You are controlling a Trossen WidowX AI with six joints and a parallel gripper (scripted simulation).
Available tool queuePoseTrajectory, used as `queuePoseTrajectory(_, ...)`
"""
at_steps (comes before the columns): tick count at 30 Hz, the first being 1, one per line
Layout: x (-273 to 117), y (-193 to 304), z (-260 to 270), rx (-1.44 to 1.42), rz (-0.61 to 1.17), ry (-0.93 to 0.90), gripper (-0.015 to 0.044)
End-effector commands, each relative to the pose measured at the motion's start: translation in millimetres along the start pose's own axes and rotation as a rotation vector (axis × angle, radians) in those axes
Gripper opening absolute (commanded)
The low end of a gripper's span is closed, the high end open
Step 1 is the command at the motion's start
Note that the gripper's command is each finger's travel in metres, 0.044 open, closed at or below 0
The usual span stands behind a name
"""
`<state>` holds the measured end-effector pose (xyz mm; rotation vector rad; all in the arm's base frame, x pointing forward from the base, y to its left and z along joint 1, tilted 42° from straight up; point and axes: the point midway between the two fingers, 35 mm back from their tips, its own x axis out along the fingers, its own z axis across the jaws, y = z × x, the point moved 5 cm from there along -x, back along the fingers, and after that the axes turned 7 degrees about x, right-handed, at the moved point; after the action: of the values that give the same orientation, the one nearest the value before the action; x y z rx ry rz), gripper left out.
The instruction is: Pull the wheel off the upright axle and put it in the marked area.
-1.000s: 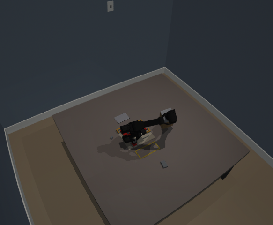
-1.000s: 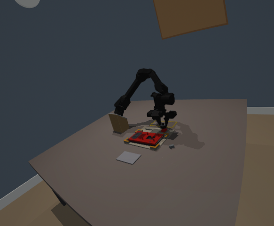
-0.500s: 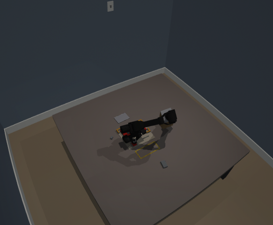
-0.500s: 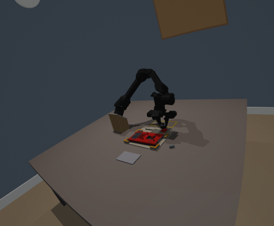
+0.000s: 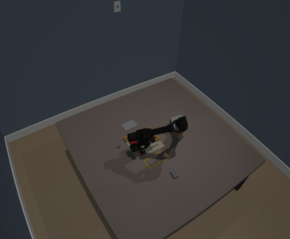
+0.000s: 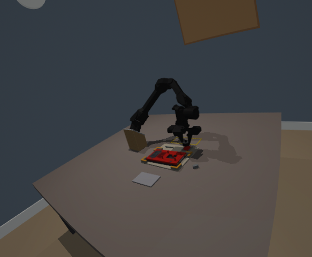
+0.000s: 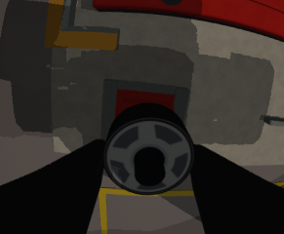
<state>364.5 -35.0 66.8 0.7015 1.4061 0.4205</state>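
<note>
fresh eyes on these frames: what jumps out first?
The dark wheel, clamped between the gripper's black fingers, filling the centre of the wrist view. Behind it sits the bright red board at mid-table, and the yellow-outlined marked area lies right beside it.

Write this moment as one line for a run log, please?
gripper: shut on wheel | wheel: above red pad | marked area: no wheel inside | release: pending
</note>
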Motion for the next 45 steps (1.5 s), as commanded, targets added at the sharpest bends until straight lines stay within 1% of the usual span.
queuePoseTrajectory(1,-11.8,-2.7,-1.5,0.016,0.000,-0.012,0.0000)
queuePoseTrajectory(45,-26.4,-2.9,-2.0,0.019,0.002,-0.017,0.0000)
